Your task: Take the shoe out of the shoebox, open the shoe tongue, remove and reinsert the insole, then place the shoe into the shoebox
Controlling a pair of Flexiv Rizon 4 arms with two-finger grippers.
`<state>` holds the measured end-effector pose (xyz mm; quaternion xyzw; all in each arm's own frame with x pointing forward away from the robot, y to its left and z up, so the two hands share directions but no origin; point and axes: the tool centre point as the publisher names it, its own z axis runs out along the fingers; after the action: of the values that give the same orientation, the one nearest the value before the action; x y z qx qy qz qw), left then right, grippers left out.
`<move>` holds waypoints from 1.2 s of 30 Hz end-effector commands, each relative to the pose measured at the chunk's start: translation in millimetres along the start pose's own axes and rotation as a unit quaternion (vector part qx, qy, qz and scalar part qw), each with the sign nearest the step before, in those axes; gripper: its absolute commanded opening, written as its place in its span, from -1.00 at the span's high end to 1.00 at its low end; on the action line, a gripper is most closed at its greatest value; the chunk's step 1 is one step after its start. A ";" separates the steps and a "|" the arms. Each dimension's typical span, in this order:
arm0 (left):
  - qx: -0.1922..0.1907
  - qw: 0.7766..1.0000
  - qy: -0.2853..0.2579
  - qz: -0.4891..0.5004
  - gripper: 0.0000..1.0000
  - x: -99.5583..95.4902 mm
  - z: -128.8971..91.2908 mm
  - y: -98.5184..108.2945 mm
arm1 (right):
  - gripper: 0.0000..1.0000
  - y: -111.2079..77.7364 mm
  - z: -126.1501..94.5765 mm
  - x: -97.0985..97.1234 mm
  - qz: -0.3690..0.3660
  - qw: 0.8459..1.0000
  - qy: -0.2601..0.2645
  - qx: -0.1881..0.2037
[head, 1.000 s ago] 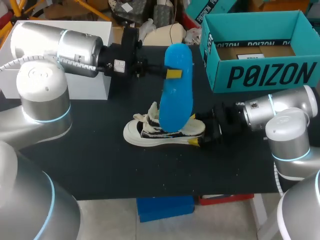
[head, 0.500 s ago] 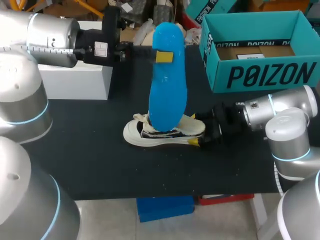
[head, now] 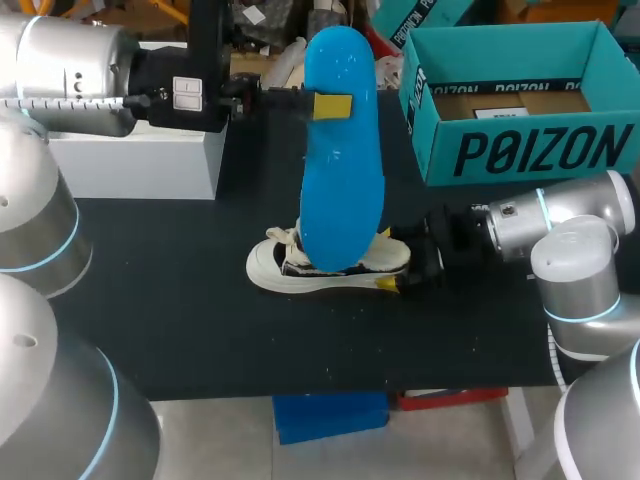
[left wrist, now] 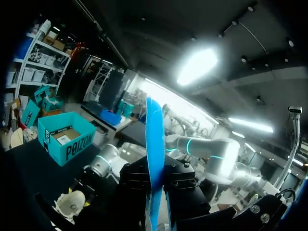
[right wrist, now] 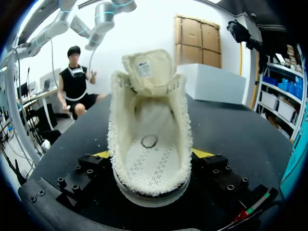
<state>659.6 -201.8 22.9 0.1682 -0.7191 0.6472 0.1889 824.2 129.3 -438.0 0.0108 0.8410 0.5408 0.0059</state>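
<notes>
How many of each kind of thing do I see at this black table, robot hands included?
shoe: 1
insole: 1
shoebox: 1
white box: 1
grippers: 2, the left gripper and the right gripper
Total: 6

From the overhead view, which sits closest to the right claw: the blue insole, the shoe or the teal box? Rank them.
1. The shoe, gripped at its heel by the right gripper.
2. The blue insole, held high above the shoe.
3. The teal shoebox, at the table's far right.
</notes>
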 end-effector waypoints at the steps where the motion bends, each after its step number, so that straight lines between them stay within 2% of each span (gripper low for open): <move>1: 0.001 1.000 -0.029 -0.001 1.00 5.0 -1.4 2.0 | 1.00 -3.7 2.4 -0.6 0.000 1.000 0.000 0.001; 3: 0.001 1.000 -0.029 -0.001 1.00 5.0 -1.4 2.0 | 1.00 -2.4 0.5 -1.0 -0.001 1.000 0.001 0.002; 6: 0.001 1.000 -0.029 -0.001 1.00 5.0 -1.4 2.0 | 0.95 -1.5 -4.8 -4.5 0.002 1.000 0.002 0.029; 7: 0.001 1.000 -0.029 -0.001 1.00 5.0 -1.4 2.0 | 0.47 -1.5 -7.2 -5.6 0.002 0.999 0.001 0.032; 8: 0.001 1.000 -0.029 -0.001 1.00 5.0 -1.4 2.0 | 0.25 -1.0 -9.6 -6.3 0.002 0.999 -0.002 0.036; 9: 0.001 1.000 -0.029 -0.001 1.00 5.0 -1.4 2.0 | 0.14 -0.4 -11.5 -6.5 0.005 0.999 0.000 0.047; 10: 0.001 1.000 -0.029 -0.001 1.00 5.0 -1.4 2.0 | -0.75 0.6 -12.7 -6.2 0.007 0.998 0.007 0.059; 11: 0.001 1.000 -0.029 -0.001 1.00 5.0 -1.4 2.0 | -1.00 1.1 -13.5 -5.7 0.010 0.997 0.012 0.071; 22: 0.001 1.000 -0.029 -0.001 1.00 5.0 -1.4 2.0 | -1.00 8.4 -34.0 -1.7 0.004 0.984 0.016 0.177; 28: 0.001 1.000 -0.029 -0.001 1.00 5.0 -1.4 2.0 | -1.00 15.3 -40.0 -0.1 -0.009 0.959 0.026 0.282; 36: 0.001 1.000 -0.029 -0.001 1.00 5.0 -1.4 2.0 | -1.00 20.8 -37.2 2.0 -0.013 0.915 0.030 0.403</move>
<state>654.6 -199.2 23.0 0.1861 -0.7222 0.6444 0.1690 819.9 97.8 -407.4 -0.0142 0.9507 0.3093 -0.0136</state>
